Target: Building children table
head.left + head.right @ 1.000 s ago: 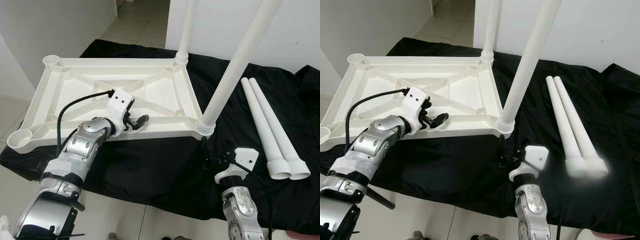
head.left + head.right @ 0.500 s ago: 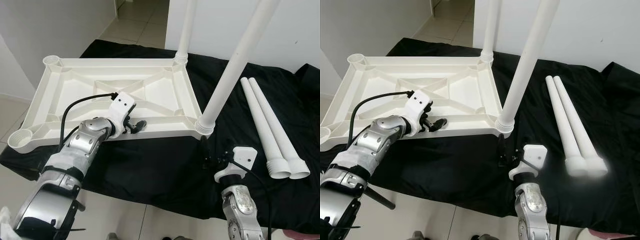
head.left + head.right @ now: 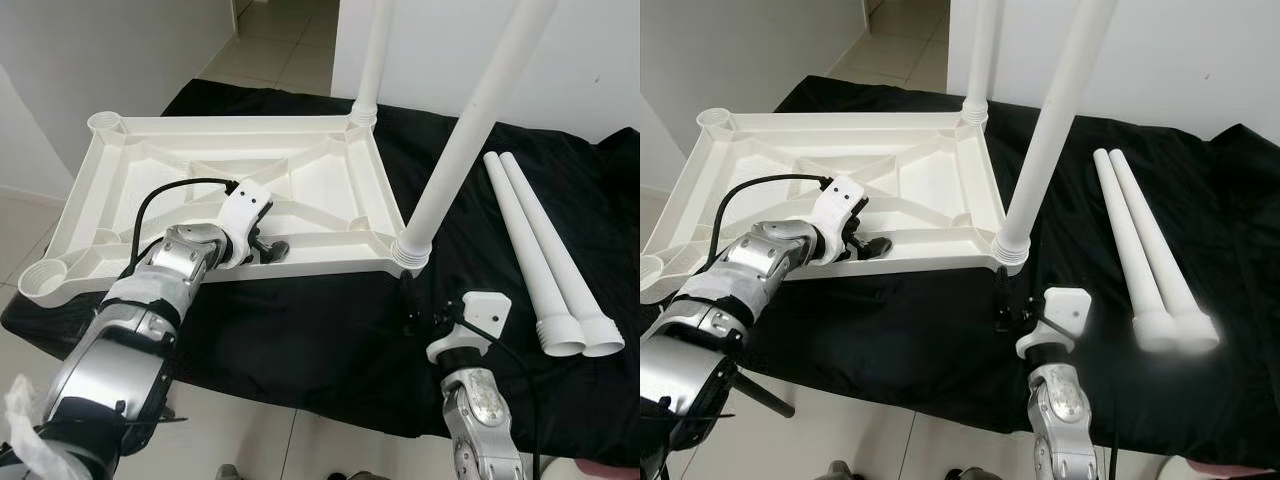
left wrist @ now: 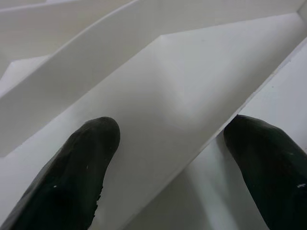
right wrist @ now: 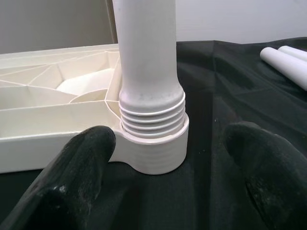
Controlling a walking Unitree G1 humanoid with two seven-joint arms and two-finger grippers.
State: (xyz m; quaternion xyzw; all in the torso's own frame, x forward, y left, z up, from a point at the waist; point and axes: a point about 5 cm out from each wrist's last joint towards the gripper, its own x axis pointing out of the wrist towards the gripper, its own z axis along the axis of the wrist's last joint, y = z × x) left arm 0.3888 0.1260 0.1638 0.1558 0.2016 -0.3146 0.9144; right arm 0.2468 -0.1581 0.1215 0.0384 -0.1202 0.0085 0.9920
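Since a second ago your left gripper (image 3: 272, 247) has eased down — its fingers, which were higher before, now sit right at the near long edge of the table top (image 3: 150, 160). Your right gripper (image 3: 412, 318) has hardly shifted.

The white table top lies upside down on the black cloth (image 3: 330, 330), ribs facing up, its long axis running left to right with the left end nearer you. Two legs are already in their sockets at the right end: the near leg (image 3: 470, 125) rises from the near right corner and leans up to the right, and the far leg (image 3: 372, 55) stands close to upright at the far right corner. The two left sockets are bare. Two loose legs (image 3: 540, 250) lie side by side and touching on the cloth to the right, well apart from the top, their long axes running near to far with the flanged ends toward you.

In the left wrist view your left fingers (image 4: 81, 167) are spread wide over a rib of the underside, gripping nothing. In the right wrist view your right fingers (image 5: 76, 172) are also parted wide — one on each side of the near leg's threaded base (image 5: 152, 112), just short of it and not closed on it.
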